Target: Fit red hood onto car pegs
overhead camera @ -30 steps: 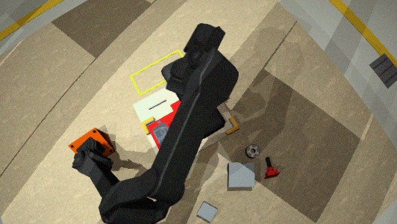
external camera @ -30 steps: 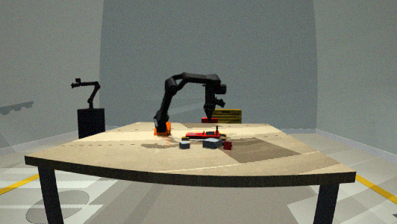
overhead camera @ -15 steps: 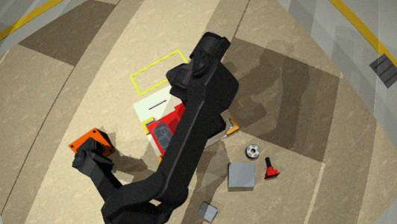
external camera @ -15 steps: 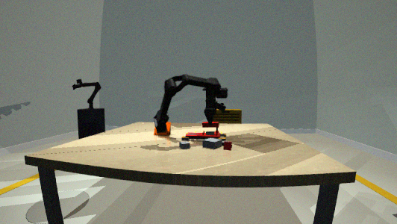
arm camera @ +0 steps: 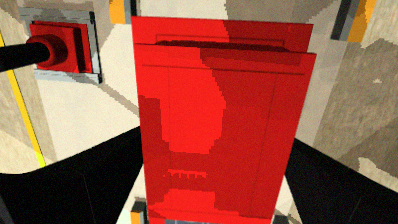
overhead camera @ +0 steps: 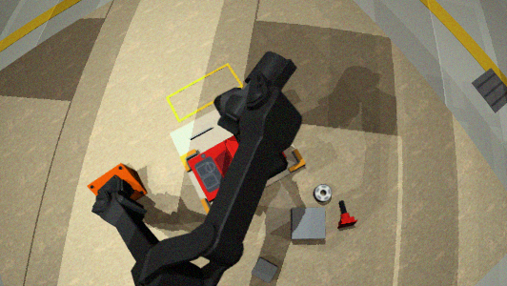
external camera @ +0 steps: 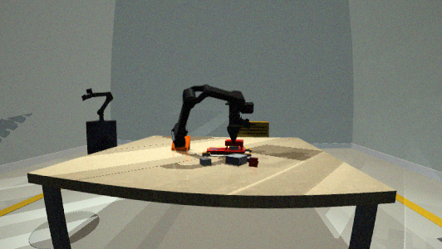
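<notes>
Seen from the wrist: the hood (arm camera: 220, 125), a bright red shell with a flat, smooth roof, long and nearly rectangular, filling the middle of the view. Faint straight lines along the roof, parallel to its long sides, and one line across near the far end. Partly in shadow, with a lighter red patch in the middle. Corner holes not visible from here.

Pinched at both long sides by the gripper (arm camera: 215, 200), the black fingers pressing against the red flanks left and right, jaws standing rather wide because of the width of the shell.

Just beyond the far edge of the hood, a second red surface, the car chassis (arm camera: 220, 32), lying below and lined up with it. From the side, hood (external camera: 235, 143) very low over the flat red chassis (external camera: 220, 150), at the end of the downward-pointing gripper (external camera: 233, 137); touching the deck or just above it, cannot tell. Pegs hidden.

From above, most of the hood covered by the arm (overhead camera: 243, 157); only the uncovered part of the chassis (overhead camera: 210, 172) showing, with a grey grille-like part. Orange corner pieces of the jig (overhead camera: 297, 159) around the car.

Near by on the table (external camera: 125, 174): a grey block (overhead camera: 308, 223), a small grey cube (overhead camera: 264, 269), a silver ring (overhead camera: 322, 193) and a red stand with a black pin (overhead camera: 345, 216). Orange arm base (overhead camera: 107, 178) well apart to the left.
</notes>
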You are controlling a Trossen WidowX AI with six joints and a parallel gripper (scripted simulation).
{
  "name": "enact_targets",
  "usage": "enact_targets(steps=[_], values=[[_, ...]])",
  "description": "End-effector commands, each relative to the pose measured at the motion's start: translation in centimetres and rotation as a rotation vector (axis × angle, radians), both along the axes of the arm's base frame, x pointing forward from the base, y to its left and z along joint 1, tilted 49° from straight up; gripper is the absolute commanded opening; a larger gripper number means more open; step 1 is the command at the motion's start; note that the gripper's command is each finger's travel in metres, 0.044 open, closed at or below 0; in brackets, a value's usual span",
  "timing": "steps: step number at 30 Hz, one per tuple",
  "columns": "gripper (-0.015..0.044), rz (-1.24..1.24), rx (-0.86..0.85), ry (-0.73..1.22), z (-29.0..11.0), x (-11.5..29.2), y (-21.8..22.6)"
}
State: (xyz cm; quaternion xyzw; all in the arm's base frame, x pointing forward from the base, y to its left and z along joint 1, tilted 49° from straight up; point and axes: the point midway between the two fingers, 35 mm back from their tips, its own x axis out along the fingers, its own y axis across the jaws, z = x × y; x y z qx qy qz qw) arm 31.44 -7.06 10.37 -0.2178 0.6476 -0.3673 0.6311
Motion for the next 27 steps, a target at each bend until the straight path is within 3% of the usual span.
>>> enact_targets(steps=[1,27], values=[[0.0,0.004,-0.003,0.005,-0.05,-0.08,-0.06],[0.0,0.004,-0.003,0.005,-0.23,-0.11,-0.24]])
